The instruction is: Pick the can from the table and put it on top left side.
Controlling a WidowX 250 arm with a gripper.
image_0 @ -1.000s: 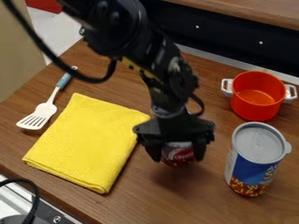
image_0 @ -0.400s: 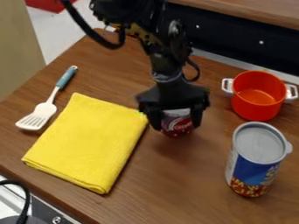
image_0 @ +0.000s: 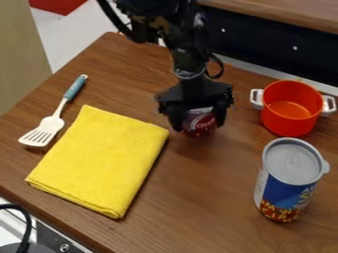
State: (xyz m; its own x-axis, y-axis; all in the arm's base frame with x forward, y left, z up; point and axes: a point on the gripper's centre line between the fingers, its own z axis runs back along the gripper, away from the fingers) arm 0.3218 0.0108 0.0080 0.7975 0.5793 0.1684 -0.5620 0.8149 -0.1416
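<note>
Holding red can (image_0: 198, 129) with white lettering (image_0: 204, 120) | pincer (image_0: 198, 125) clamped around it | canister (image_0: 292, 163): blue printed label (image_0: 289, 195)

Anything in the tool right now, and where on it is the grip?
Yes, the small red can. The tool has it by the sides near its upper part, one finger on each side, with the lower part sticking out below.

Can (image_0: 198, 123): red, white marking. From can, cloth (image_0: 99, 160) at 8 o'clock: plain yellow. Pot (image_0: 288, 124) at 3 o'clock: orange-red.
</note>
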